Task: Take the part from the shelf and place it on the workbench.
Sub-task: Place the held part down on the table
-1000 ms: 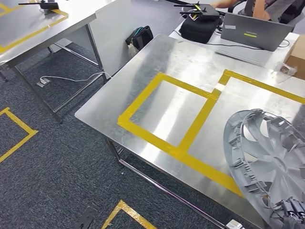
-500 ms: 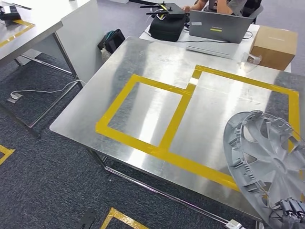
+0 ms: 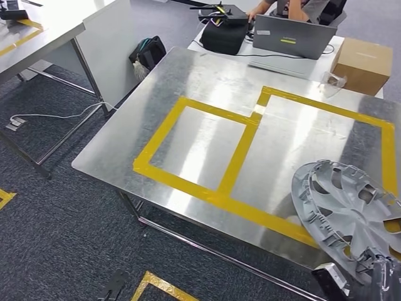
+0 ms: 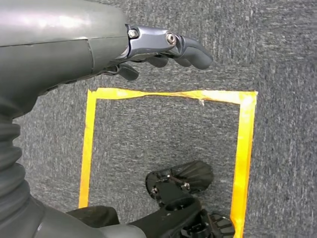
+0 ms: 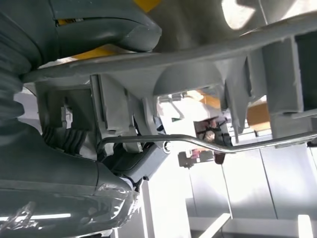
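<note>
Item: grey plastic wheel cover [image 3: 352,216], the task's part; location: carried at the robot's right side, held tilted above the near right corner of the steel workbench [image 3: 156,113], its ribbed inner face and clips turned up; whether its far rim touches the bench top cannot be told; right hand [image 3: 378,276]: closed on the cover's near rim, thumb [image 5: 108,25] over one face and darker fingers under the other in the right wrist view, with a thin wire retaining ring [image 5: 209,141] running just beyond them; left hand [image 4: 164,47]: holds nothing, fingers loosely curled but apart, hanging over grey carpet with a yellow tape square [image 4: 164,94] beneath it; step in hand, as judged: the fetch from the shelf is done and the placing stage has begun, the part not yet set down; next move calls for: carrying the cover forward of the right hand into the larger yellow-taped bay [image 3: 326,106], levelling it flat, then loosening the grip; beyond the right hand, at the far edge: open laptop [image 3: 293,34], black bag [image 3: 224,34], brown carton [image 3: 363,63], and a person's hand near the laptop; markings: a yellow strip label on the laptop lid, too small to read; no brand or lettering legible on the cover or carton.
</note>
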